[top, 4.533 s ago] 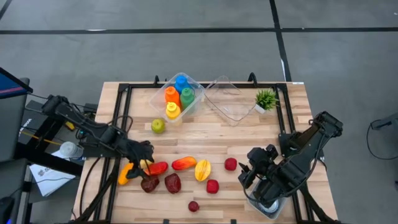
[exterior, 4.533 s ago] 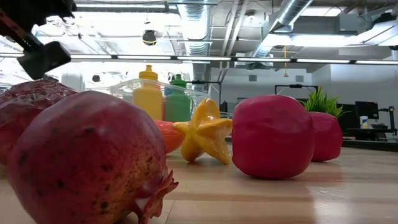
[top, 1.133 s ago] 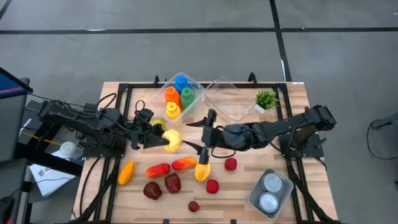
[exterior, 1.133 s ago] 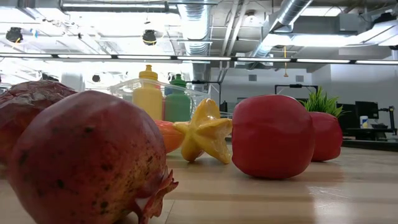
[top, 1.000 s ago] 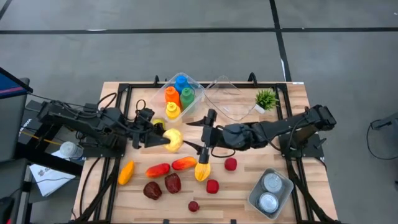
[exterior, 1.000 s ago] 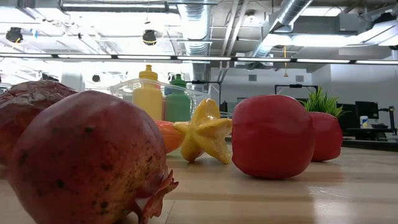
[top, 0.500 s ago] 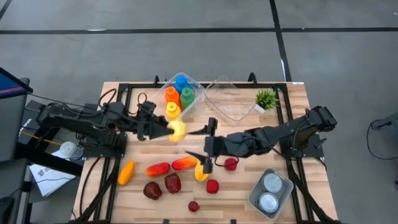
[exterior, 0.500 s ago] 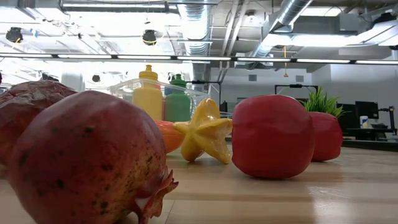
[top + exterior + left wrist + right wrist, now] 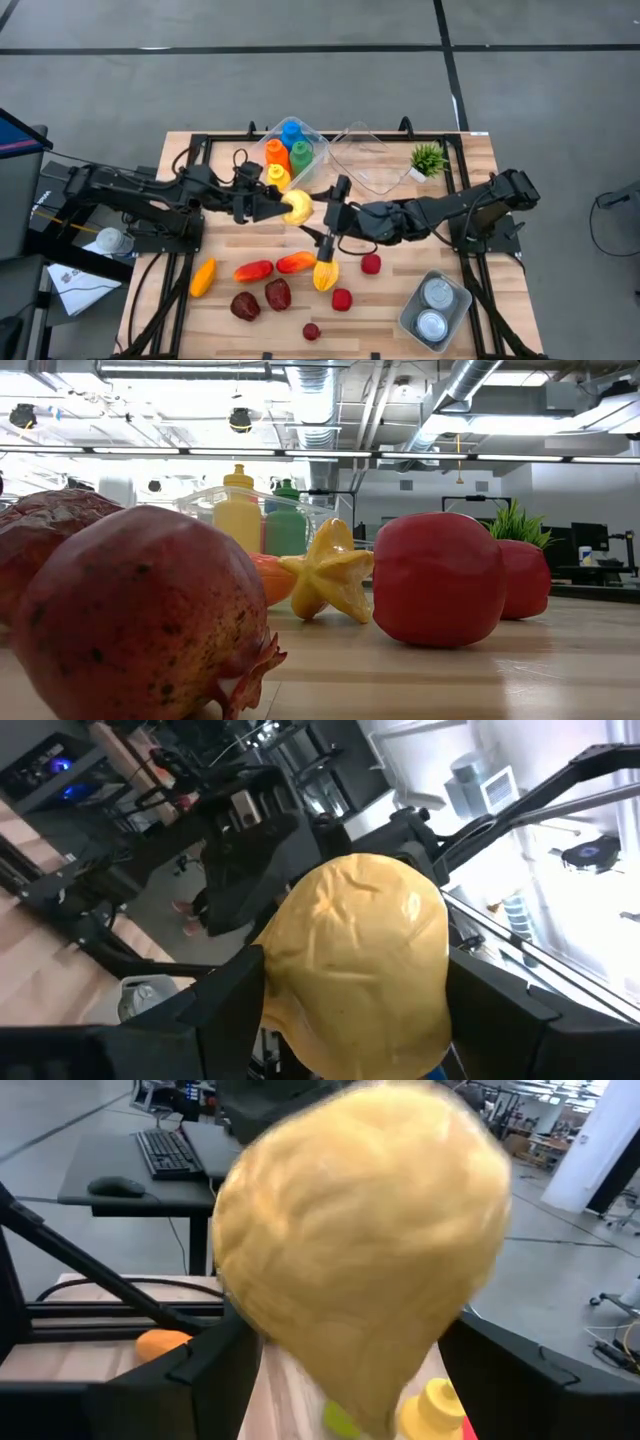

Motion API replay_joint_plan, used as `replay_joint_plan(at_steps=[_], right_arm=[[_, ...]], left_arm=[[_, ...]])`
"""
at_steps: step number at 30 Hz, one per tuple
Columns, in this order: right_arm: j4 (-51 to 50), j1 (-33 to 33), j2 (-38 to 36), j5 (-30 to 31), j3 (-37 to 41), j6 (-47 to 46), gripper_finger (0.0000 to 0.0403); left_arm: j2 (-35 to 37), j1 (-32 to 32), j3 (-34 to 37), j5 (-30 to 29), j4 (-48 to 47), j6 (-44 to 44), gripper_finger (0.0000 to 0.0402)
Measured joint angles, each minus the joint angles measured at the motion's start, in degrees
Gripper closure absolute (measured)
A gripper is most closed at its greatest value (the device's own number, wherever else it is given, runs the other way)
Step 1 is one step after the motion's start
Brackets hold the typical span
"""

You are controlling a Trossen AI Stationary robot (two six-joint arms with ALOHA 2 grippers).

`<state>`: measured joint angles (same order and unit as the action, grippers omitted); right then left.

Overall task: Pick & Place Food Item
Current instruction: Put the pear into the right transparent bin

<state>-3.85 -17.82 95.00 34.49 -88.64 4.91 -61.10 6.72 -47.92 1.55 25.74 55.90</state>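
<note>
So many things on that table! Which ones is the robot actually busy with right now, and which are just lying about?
In use:
- yellow fruit, held by the left gripper
- right gripper, open, right beside the fruit

Lying about:
- starfruit
- pomegranates
- red apples
- tub of coloured bottles
- empty clear tub
- small plant
- tub of cans

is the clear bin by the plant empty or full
Empty: the high view shows only wood through the clear bin beside the plant.
</note>
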Motion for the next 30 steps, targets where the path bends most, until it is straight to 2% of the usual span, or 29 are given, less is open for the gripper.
replay_joint_plan(at_steps=[3,6,14,20,25,30], right_arm=[[-0.2,-0.24,0.0,-0.08,0.0,0.02,0.0124],[-0.25,-0.58,0.02,0.09,0.0,-0.27,0.0159],[-0.62,-1.23,-0.04,1.68,0.0,-0.21,0.033],[-1.12,-1.93,0.0,2.06,-2.36,-0.44,0.0334],[-4.36,-2.03,-0.35,4.72,-5.57,-0.39,0.0343],[-13.7,-1.68,-1.91,15.17,-9.92,-4.81,0.0343]], left_arm=[[-1.12,-0.02,0.0,0.26,1.29,0.04,0.0144],[-1.35,-0.04,0.0,0.19,1.79,0.03,0.0144],[-1.27,-0.02,-0.03,0.41,1.73,0.28,0.0143],[-0.82,-0.07,-0.29,1.03,2.41,-0.14,0.0119],[0.81,-0.94,-0.24,1.31,1.56,-0.15,0.0104],[4.35,-2.05,0.13,1.45,-4.45,-0.63,0.01]])
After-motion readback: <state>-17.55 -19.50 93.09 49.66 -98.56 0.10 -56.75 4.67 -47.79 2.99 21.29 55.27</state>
